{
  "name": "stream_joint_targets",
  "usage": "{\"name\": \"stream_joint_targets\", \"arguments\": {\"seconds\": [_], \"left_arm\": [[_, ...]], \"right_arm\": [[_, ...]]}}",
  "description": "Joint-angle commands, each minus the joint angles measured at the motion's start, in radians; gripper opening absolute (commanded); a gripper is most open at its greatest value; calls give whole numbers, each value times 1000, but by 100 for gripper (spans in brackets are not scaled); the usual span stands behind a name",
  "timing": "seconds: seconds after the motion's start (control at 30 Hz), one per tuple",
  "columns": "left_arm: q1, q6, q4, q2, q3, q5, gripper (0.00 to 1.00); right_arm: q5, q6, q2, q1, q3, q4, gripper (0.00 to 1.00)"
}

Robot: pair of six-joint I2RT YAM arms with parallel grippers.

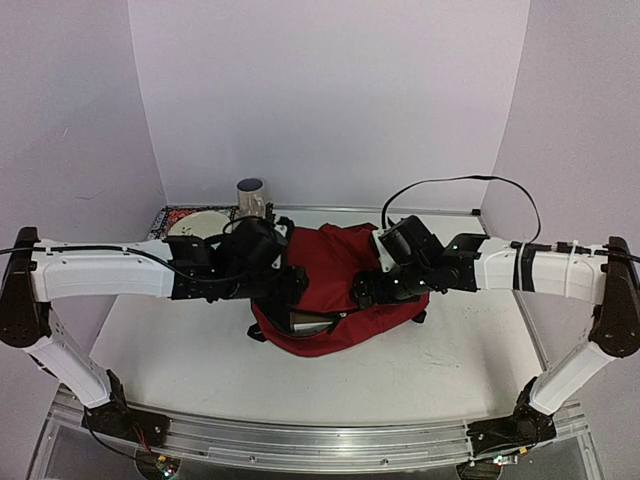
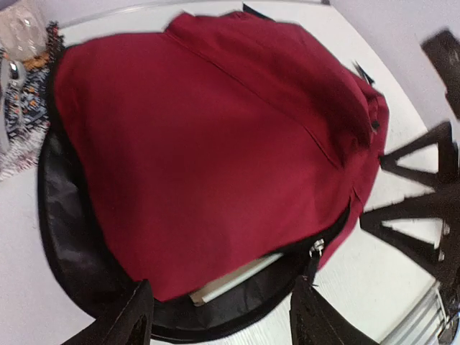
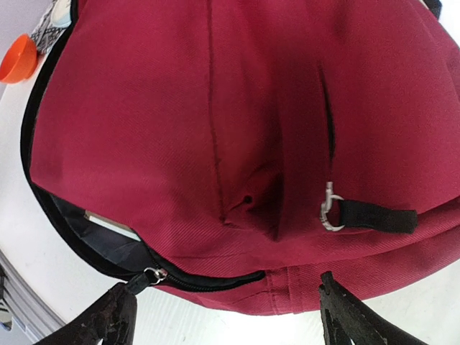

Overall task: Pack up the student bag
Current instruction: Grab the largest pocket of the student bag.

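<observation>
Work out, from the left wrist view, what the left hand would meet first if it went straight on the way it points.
Most likely the student bag at its open mouth: the left hand, open, faces the black lining, with a pale flat item just beyond. Depth is unclear.

No readable txt, labels or nos. anywhere; bag (image 1: pixel 335 290) shows no brand.

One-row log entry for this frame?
backpack: part unzipped, white flat item inside; left hand: open, at opening; right hand: open, near zip pull
</observation>
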Motion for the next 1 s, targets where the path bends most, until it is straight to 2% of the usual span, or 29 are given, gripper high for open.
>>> {"name": "stream_joint_targets", "arguments": {"seconds": [0.0,0.13,0.4,0.57,0.97], "left_arm": [[-70,-66,37,65,-14,125,65],[-89,-66,116,112,-16,237,59],[-89,-30,124,235,45,297,49],[-88,-18,124,300,74,268,45],[-87,3,127,352,154,223,28]], "right_arm": [[50,49,16,3,-8,9,88],[34,53,31,3,-2,21,87],[33,55,40,4,1,30,85],[16,52,55,4,4,39,84],[-6,54,96,4,12,62,83]]}}
